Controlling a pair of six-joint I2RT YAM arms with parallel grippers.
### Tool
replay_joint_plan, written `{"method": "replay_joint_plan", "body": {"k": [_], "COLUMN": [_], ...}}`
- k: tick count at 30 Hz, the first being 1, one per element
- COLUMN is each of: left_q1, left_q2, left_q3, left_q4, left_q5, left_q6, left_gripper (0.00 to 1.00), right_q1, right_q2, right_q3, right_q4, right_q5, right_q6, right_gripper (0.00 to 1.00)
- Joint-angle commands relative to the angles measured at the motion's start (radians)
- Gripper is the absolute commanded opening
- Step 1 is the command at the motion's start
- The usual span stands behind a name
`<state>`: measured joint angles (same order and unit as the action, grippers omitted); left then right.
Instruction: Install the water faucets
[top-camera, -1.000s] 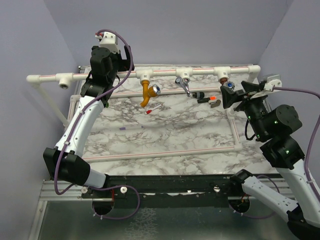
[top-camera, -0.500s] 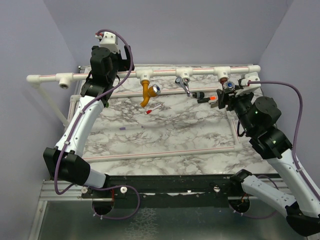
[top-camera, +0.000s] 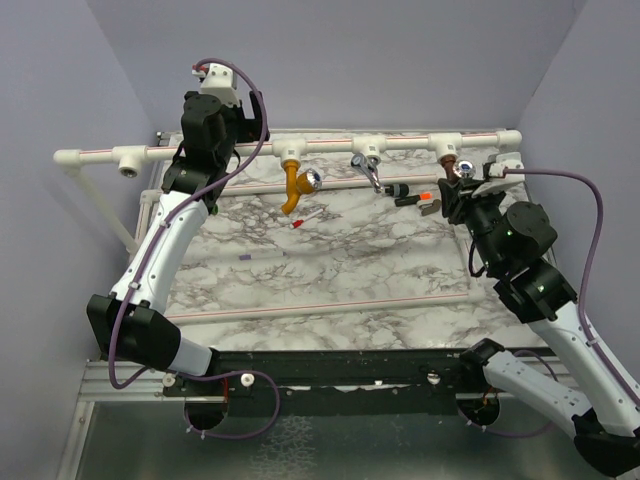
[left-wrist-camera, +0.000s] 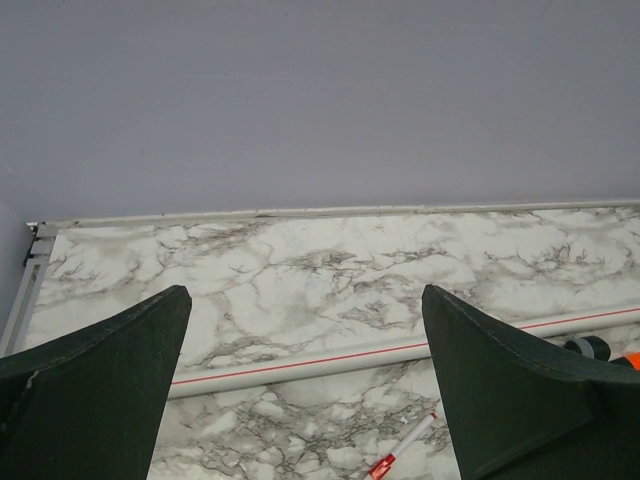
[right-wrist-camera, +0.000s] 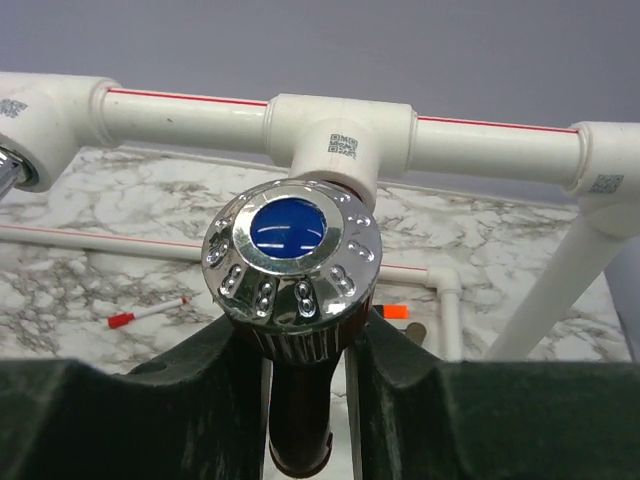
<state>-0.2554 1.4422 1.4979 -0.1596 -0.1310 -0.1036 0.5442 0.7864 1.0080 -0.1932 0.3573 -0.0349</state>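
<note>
Stretching up the counter's (top-camera: 330, 270) left edge, left arm (top-camera: 165, 240) tops the white pipe (top-camera: 400, 143), left gripper (left-wrist-camera: 305, 340) gaping apart; right arm (top-camera: 525, 255) leans to the far right corner, right gripper (right-wrist-camera: 303, 372) clamped round the dark brown faucet (right-wrist-camera: 292, 250) below the pipe.

The left arm (top-camera: 165, 235) extends from 7 o'clock toward 11 o'clock, with the left gripper (left-wrist-camera: 305, 297) raised and its jaws fully spread. The right arm (top-camera: 545, 290) reaches from 5 o'clock toward 1 o'clock, the right gripper (right-wrist-camera: 300, 345) with jaws clamped on the dark brown faucet (right-wrist-camera: 292, 270).
</note>
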Motion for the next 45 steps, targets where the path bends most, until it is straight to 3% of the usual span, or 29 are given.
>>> {"method": "replay_joint_plan", "body": {"k": [1,4,14,20,27,36,45], "left_q1": [0.002,0.002,0.002,0.002,0.003,0.003,0.004], "left_q2": [0.058,0.056,0.047,0.046,0.046,0.048,0.050], "left_q3": [-0.029,-0.028,-0.028,-0.030,-0.028,-0.028,-0.030], "left_q4": [-0.106,-0.106,-0.106,-0.105,-0.106,-0.106,-0.106], "left_q5": [0.022,0.025,0.030,0.030,0.031,0.030,0.025], "left_q6": [0.003,0.003,0.000,0.001,-0.001,-0.001,0.002], "left_gripper": [0.99,0.99,0.99,0.99,0.99,0.99,0.99], "right_q1": [-0.007,-0.007,-0.007,-0.007,-0.007,-0.007,-0.007], "right_q2": [-0.044,-0.064,-0.111,-0.112,-0.098,-0.081,-0.095], "right_q3": [-0.030,-0.053,-0.160,-0.235,-0.261,-0.294,-0.267], "right_q4": [0.090,0.120,0.255,0.340,0.373,0.405,0.350], "right_q5": [0.004,0.011,0.052,0.019,-0.008,-0.033,-0.043], "right_q6": [0.168,0.280,0.769,1.142,1.459,1.683,1.646], "right_gripper": [0.11,0.01,0.01,0.01,0.00,0.00,0.03]}}
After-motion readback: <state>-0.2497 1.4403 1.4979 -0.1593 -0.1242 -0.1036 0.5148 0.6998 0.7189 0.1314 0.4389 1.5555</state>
